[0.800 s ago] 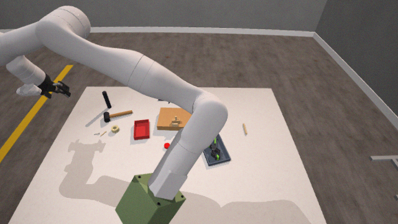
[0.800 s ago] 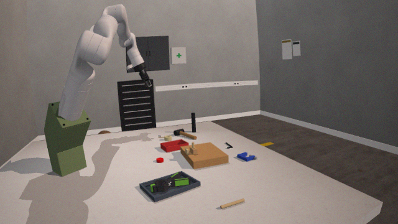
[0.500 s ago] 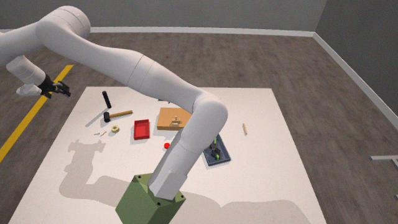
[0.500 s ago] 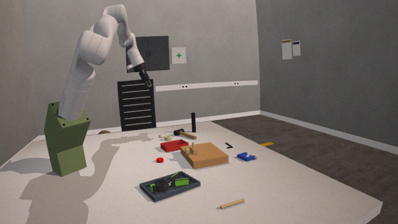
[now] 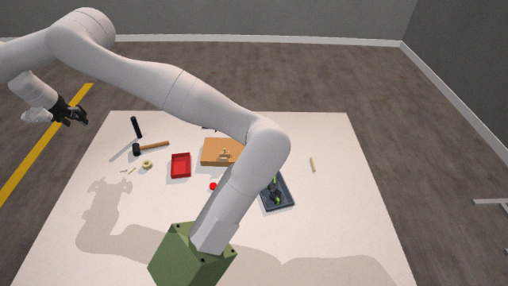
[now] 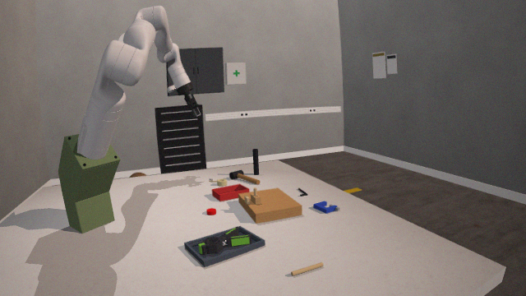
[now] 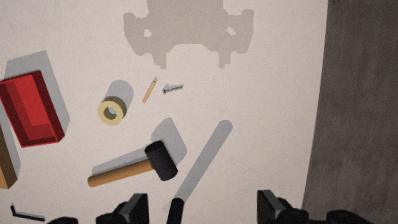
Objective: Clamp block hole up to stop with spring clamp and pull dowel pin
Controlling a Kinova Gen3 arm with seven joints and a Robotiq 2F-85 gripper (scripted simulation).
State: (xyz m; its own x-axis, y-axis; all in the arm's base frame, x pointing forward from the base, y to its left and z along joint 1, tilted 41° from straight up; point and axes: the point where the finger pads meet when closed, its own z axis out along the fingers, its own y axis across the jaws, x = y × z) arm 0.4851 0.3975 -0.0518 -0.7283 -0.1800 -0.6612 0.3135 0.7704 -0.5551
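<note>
The bench board (image 5: 212, 147) (image 6: 281, 203) (image 7: 7, 176) lies flat on the table. The small wooden block (image 6: 256, 199) stands near its edge with the dowel pin (image 5: 224, 151) (image 6: 255, 191) upright in it. A small wooden piece (image 6: 247, 201) is close beside the block; what sits between block and stop is too small to tell. The black and green spring clamp (image 5: 274, 192) (image 6: 214, 245) lies in a dark tray (image 6: 230, 256). My gripper (image 5: 77, 121) (image 6: 197, 113) (image 7: 202, 208) is high above the table's far side, away from the board, open and empty, its fingers apart but not at full width.
A red box (image 5: 181, 165) (image 6: 230, 193) (image 7: 31, 107), tape roll (image 5: 147, 164) (image 7: 109, 113), hammer (image 5: 154, 146) (image 7: 122, 172) and upright black cylinder (image 5: 136, 128) (image 6: 256, 162) are beyond the board. A red disc (image 6: 211, 211), blue part (image 6: 325, 207) and loose wooden rod (image 5: 313, 164) (image 6: 307, 269) lie around it.
</note>
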